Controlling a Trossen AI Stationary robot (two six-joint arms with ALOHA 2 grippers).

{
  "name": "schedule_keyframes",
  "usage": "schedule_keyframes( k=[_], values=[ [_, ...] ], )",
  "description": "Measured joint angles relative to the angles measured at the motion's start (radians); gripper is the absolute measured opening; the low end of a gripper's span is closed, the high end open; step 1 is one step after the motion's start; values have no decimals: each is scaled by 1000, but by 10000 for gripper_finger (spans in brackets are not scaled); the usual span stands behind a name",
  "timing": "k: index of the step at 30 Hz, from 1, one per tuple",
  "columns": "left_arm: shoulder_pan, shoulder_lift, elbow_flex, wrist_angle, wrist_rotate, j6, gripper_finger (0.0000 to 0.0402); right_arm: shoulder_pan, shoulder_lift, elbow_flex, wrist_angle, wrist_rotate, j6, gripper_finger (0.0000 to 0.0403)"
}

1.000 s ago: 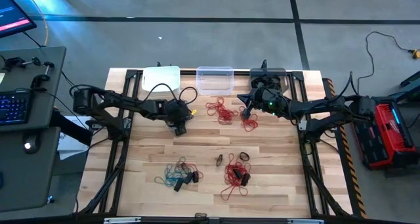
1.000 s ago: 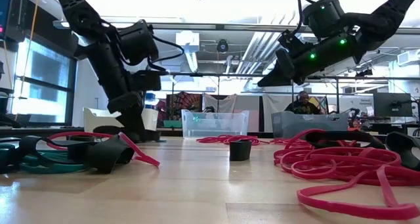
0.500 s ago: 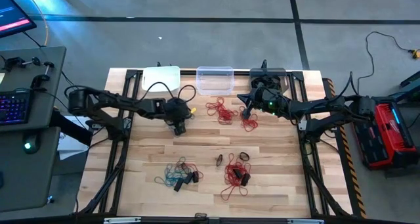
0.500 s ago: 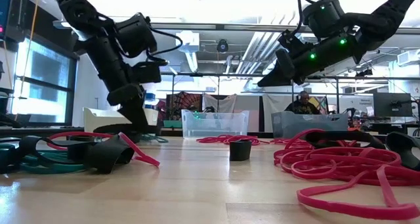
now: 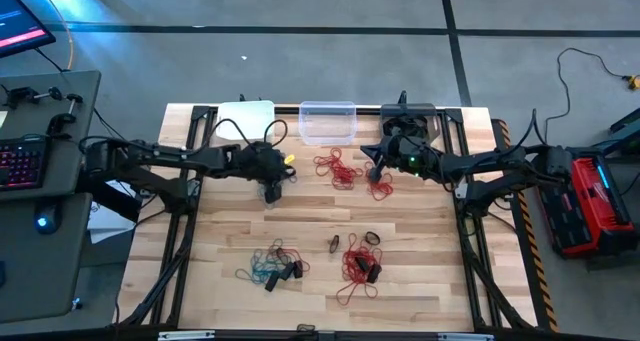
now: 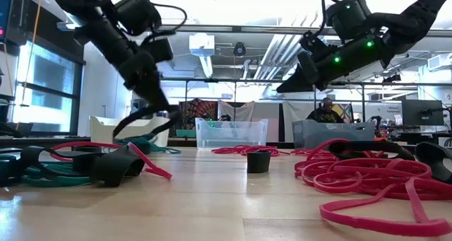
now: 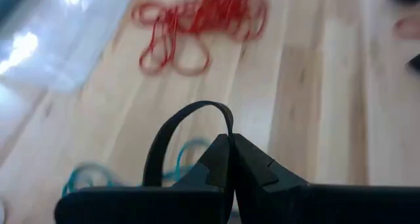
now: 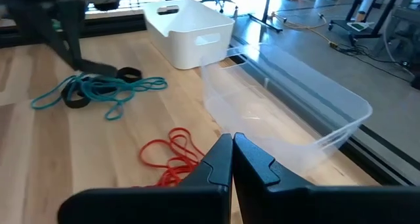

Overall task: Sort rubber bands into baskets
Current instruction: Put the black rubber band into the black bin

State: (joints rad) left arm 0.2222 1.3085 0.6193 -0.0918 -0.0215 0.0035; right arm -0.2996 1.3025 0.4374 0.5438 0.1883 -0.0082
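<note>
My left gripper point(image 5: 272, 189) hangs above the table's far left part, shut on a black rubber band point(image 7: 172, 129). Below it lie teal bands point(image 8: 98, 89) and another black band point(image 8: 129, 73). Red bands point(image 5: 338, 166) lie in front of the clear basket point(image 5: 328, 121). The white basket point(image 5: 245, 114) stands left of it, the dark grey basket point(image 6: 332, 133) to its right, under my right arm. My right gripper point(image 5: 374, 171) hovers shut above more red bands point(image 5: 380, 189), holding nothing. My left gripper pinches one spot of the black band's loop point(image 7: 228, 122) between its two fingertips point(image 7: 216, 152). The fingers slant down from the table's left side. The loop arches out from the tips and hangs below them point(image 6: 138, 122); whether its lower end is clear of the table I cannot tell.
Near the front edge lie a teal and black bunch point(image 5: 270, 266) and a red bunch with black bands point(image 5: 358, 266). Two single dark bands point(image 5: 335, 243) point(image 5: 372, 238) lie between the bunches and the far piles. Bare wood shows in the table's middle.
My left gripper has risen from the table and tipped nearer to level. The black band has come up with it, hanging below the fingers, while the teal bands have stayed on the wood.
</note>
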Motion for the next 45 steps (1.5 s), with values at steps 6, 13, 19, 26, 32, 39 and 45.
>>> schedule_keyframes(
  k=[6, 13, 19, 26, 32, 39, 45],
  values=[
    [0, -20, 0, 152, 80, -15, 0, 38, 0, 0, 10, 1, -24, 0],
    [0, -20, 0, 304, 117, -44, 0, 80, 0, 44, -1, 56, -44, 17],
    [0, -17, 0, 397, 141, -56, 0, 103, -1, 109, -47, 55, -45, 93],
    [0, 25, 0, 518, 175, -85, 0, 138, 1, 155, -62, 43, -45, 157],
    [0, 87, 0, 644, 180, -116, 0, 171, 57, 192, -62, 42, -79, 161],
    [0, 125, 0, 726, 220, -140, 0, 187, 177, 280, -62, 40, -99, 161],
    [0, 139, 0, 741, 219, -142, 0, 207, 256, 359, -61, 27, -129, 161]
  ],
)
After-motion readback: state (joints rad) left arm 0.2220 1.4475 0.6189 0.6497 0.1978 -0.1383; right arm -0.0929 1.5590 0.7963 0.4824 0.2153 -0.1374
